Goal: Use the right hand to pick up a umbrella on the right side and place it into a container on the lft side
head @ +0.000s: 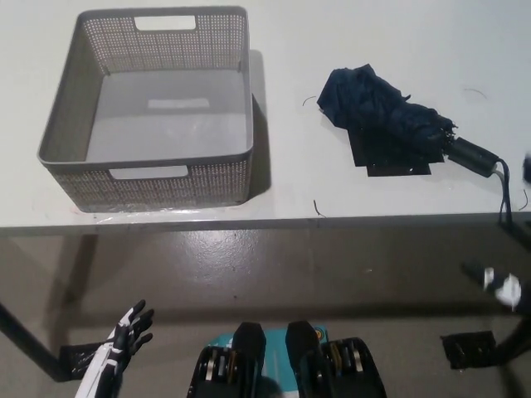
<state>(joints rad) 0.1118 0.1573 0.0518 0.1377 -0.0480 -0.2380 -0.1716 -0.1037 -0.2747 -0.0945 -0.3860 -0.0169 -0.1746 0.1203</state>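
A folded dark navy umbrella [383, 112] lies on the right part of the white table [290, 195], its black handle [473, 156] pointing right with a thin strap [503, 195] hanging off it. A grey perforated basket [153, 108] stands empty on the left part of the table. My black right hand [498, 286] shows only partly at the right edge, below the table's front edge and apart from the umbrella. My white left hand [124, 332] rests low at the lower left with its fingers spread and nothing in it.
A black flat patch [394, 162] lies on the table under the umbrella. The table's front edge [249, 222] runs across the middle of the view, with grey floor below. Black tape marks [466, 348] sit on the floor at the lower right.
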